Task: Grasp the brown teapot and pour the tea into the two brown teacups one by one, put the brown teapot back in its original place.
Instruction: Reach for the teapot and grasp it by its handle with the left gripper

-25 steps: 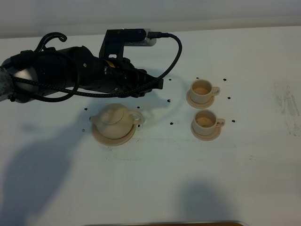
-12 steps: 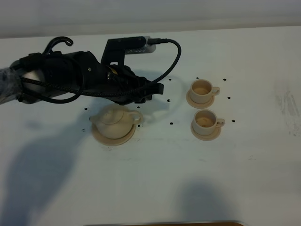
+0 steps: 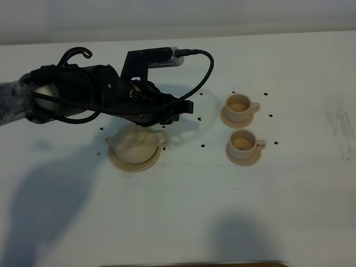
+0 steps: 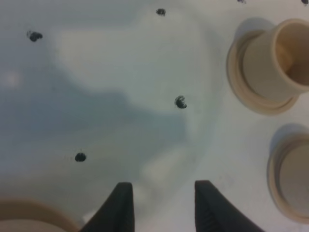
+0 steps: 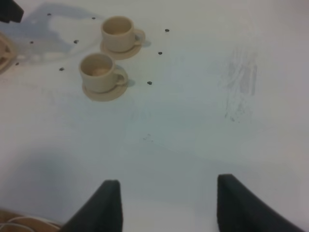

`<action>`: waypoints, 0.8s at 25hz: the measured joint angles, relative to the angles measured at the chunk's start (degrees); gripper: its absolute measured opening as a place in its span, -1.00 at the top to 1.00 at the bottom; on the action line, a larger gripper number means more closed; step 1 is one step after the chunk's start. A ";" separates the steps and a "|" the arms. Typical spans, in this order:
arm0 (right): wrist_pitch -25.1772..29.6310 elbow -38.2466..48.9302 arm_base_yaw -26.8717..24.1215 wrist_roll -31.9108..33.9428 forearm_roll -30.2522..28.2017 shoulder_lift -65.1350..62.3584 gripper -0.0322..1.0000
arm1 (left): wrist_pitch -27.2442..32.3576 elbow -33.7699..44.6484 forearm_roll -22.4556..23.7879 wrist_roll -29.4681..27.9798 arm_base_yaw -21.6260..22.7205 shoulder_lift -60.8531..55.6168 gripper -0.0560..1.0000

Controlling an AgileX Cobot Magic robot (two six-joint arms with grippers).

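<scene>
The brown teapot (image 3: 135, 146) sits on its wide saucer, the original place (image 3: 133, 162), left of centre, spout to the left and loop handle (image 3: 162, 138) to the right. My left gripper (image 3: 186, 106) hovers just behind the handle, and the arm partly covers the lid. In the left wrist view, the left gripper (image 4: 164, 207) is open over bare table. The two brown teacups (image 3: 240, 104) (image 3: 243, 143) stand on small saucers to the right, both also seen in the left wrist (image 4: 273, 57) (image 4: 292, 179) and right wrist (image 5: 118, 31) (image 5: 98, 70) views. My right gripper (image 5: 166, 203) is open and empty.
Small black dots (image 3: 200, 118) mark the white table (image 3: 183, 211) around the teapot and cups. A scuffed patch (image 3: 339, 125) lies at the far right. A brown edge (image 3: 194, 265) shows at the table's front.
My left arm has shifted slightly toward the front of the table, coming over the teapot's lid. Teapot and cups have not moved.
</scene>
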 joint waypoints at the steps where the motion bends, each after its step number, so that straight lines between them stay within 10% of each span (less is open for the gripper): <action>1: 0.00 0.00 0.00 0.00 0.00 0.00 0.06 | 0.11 0.00 0.00 0.00 0.00 0.14 0.34; 20: 0.00 0.00 0.00 0.00 0.00 0.00 0.06 | 3.92 -0.02 -0.37 0.00 0.00 0.92 0.34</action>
